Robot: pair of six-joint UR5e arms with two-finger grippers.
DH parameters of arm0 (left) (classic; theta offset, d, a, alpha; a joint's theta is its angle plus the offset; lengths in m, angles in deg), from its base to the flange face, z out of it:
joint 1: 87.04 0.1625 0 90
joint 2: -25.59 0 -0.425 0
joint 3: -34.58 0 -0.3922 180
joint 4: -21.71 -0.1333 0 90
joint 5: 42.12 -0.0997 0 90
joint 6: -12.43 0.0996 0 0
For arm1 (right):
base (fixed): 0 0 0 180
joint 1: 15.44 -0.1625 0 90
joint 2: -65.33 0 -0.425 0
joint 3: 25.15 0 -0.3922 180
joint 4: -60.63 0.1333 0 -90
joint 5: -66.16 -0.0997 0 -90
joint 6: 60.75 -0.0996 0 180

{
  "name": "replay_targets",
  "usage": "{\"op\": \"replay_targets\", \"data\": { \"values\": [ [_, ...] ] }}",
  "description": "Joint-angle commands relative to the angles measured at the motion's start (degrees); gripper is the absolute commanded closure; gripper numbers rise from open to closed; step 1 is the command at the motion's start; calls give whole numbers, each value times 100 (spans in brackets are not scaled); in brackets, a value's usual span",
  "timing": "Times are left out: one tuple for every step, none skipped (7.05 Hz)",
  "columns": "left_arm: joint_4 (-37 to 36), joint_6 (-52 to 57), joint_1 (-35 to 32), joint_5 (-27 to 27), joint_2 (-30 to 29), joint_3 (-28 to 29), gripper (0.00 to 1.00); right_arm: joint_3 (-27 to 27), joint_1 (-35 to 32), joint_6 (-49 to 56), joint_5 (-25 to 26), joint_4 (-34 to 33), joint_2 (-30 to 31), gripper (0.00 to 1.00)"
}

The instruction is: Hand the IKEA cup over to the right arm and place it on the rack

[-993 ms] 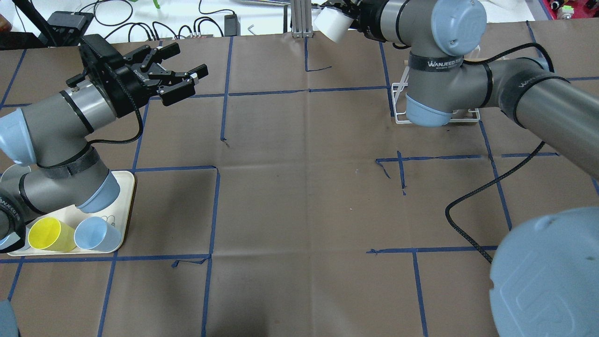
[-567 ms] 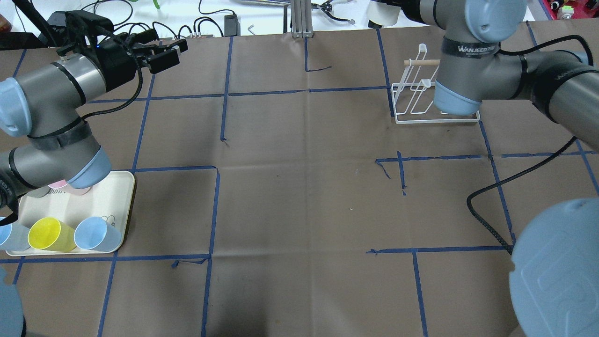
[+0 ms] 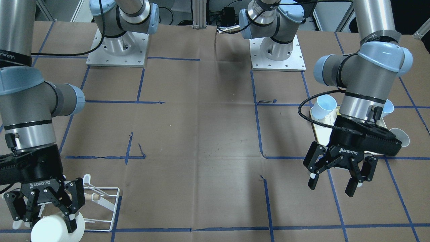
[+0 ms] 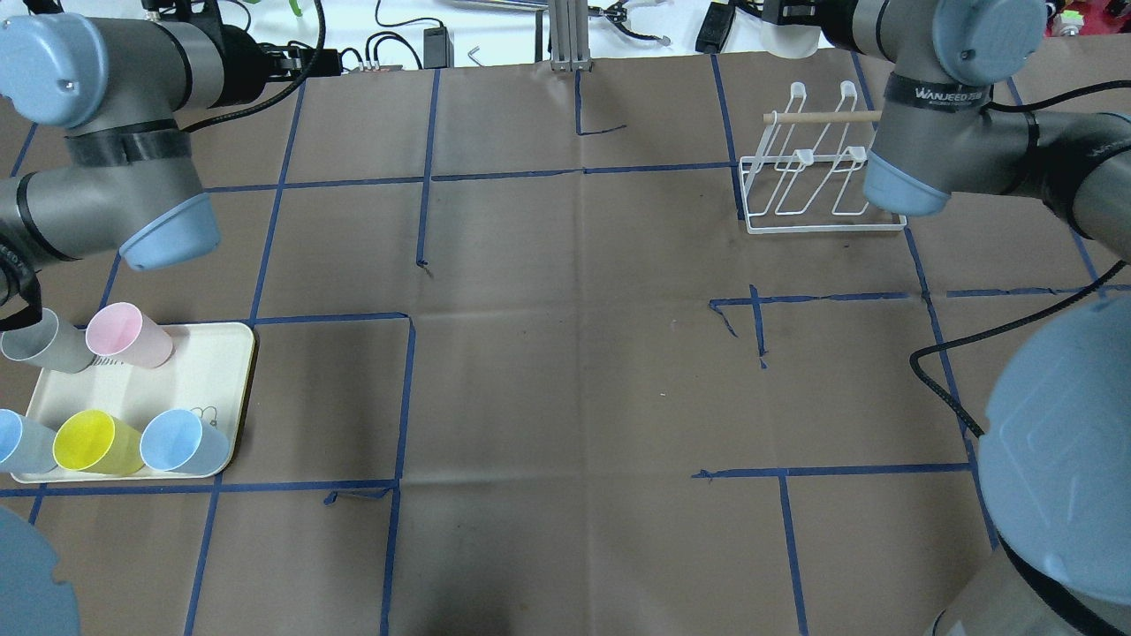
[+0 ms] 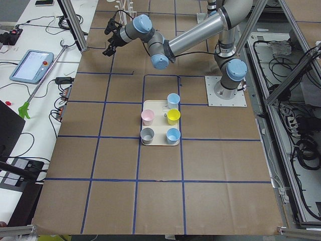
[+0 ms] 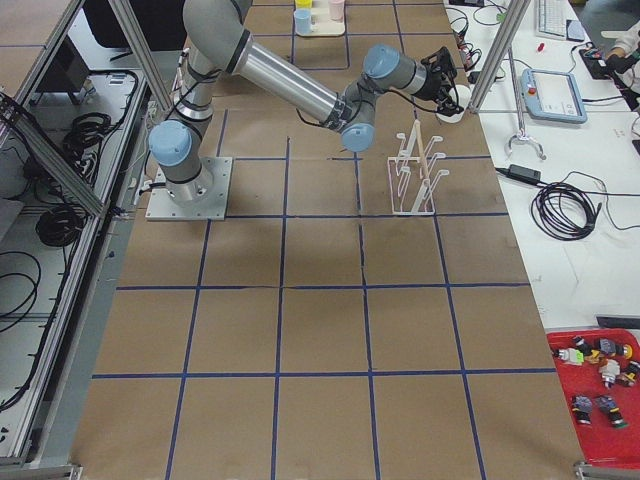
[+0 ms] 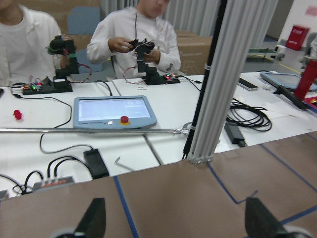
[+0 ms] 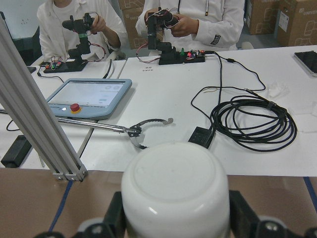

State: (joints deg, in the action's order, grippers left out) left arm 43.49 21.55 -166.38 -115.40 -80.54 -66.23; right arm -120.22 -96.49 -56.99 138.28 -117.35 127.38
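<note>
My right gripper (image 3: pixel 43 222) is shut on a white cup (image 3: pixel 57 229), held in the air just beyond the far side of the white wire rack (image 3: pixel 102 201), over the table's operator-side edge. In the right wrist view the cup (image 8: pixel 176 191) fills the gap between the fingers (image 8: pixel 115 218), with its closed base showing. In the overhead view the cup (image 4: pixel 789 40) is at the top, behind the rack (image 4: pixel 822 177). My left gripper (image 3: pixel 332 188) is open and empty above the table. The left wrist view shows its fingertips (image 7: pixel 94 220) wide apart.
A cream tray (image 4: pixel 212 353) at the robot's near left holds a yellow cup (image 4: pixel 97 442), a pink cup (image 4: pixel 128 336), a grey cup (image 4: pixel 44 340) and two blue cups. Operators sit at a white bench beyond the table's far edge. A black cable (image 4: pixel 937 380) trails on the right.
The right arm has carried the white cup rightwards to behind the rack, uncovering the rack. The left arm has swung back to the far left corner, uncovering the pink and grey cups.
</note>
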Motion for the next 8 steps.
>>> {"op": "replay_targets", "data": {
  "values": [
    [1950,-523,-318,-782,362,166,0,-90,80,177,12,-9,-105,69],
    [3031,-717,-328,-950,643,298,0,-134,132,178,12,-9,-113,69],
    [4060,-806,-328,-1021,976,490,0,-213,141,169,3,-17,-122,69],
    [5271,-833,-328,-1135,1354,666,0,-301,176,169,3,-17,-131,69],
    [6197,-955,-328,-1371,1758,694,0,-380,177,169,3,-139,-174,69],
    [6502,-1000,-337,-1373,1997,721,0,-451,177,151,3,-323,-236,63],
    [6644,-1009,-346,-1373,2034,712,0,-504,177,38,-66,-342,-262,3],
    [6681,-1009,-467,-1417,2052,712,1,-495,177,-15,-76,-282,-254,0]
  ]
}}
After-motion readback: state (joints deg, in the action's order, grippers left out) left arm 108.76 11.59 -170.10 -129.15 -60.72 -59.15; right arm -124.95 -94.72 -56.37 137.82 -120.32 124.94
